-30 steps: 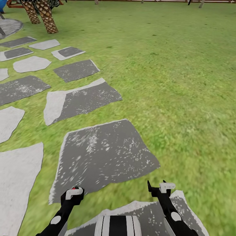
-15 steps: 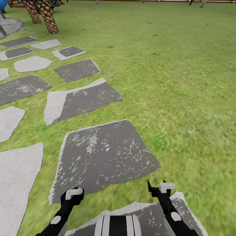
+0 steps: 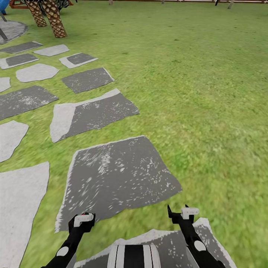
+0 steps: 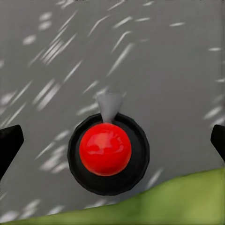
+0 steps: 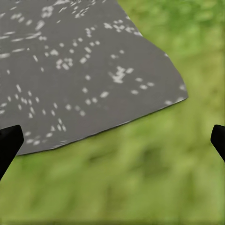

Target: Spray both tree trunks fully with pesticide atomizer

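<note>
– where's the pesticide atomizer [image 4: 108,152]?
– right at the left gripper [image 3: 82,220], between its black fingertips [image 4: 9,143], over a grey stepping stone [image 4: 164,56] by the grass [image 4: 187,201].
– gripped?
– the tips stand wide apart, not touching it.
– and the right gripper [image 3: 183,213]?
– spread too, nothing in it, above stone and grass.
</note>
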Tool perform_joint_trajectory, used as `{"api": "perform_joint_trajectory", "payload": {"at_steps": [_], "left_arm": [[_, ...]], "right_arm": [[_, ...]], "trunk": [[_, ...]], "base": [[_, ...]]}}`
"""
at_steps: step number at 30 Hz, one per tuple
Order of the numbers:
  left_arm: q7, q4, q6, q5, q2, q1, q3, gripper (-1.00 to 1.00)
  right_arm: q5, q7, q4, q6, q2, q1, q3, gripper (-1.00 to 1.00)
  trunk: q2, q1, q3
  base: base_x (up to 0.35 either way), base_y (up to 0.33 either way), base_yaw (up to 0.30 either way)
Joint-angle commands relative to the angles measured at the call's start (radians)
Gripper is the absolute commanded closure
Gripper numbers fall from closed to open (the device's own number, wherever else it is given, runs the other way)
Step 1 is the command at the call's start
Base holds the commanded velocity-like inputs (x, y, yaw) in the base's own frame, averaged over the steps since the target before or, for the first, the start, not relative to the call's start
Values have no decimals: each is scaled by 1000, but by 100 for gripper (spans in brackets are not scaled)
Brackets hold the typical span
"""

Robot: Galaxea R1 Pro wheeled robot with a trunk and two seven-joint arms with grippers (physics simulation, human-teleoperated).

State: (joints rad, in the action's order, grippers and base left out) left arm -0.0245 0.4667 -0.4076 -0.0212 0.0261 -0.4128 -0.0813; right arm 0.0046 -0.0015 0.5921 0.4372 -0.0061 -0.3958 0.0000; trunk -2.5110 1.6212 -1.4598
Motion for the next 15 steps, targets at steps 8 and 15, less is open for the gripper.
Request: {"api": "perform_joint_trajectory", "payload": {"at_steps": [8,15], "left_arm": [[0,1,0,0,0,-1,0,-100],[0,1,-1,0,0,-1,0,-100]], "right_arm": [[0,0,0,0,0,0,-1,-100],[0,0,0,0,0,0,-2,-100]], "trunk": [[0,0,-6],[0,0,-6]], "base": [[0,0,26],[0,0,3]]}}
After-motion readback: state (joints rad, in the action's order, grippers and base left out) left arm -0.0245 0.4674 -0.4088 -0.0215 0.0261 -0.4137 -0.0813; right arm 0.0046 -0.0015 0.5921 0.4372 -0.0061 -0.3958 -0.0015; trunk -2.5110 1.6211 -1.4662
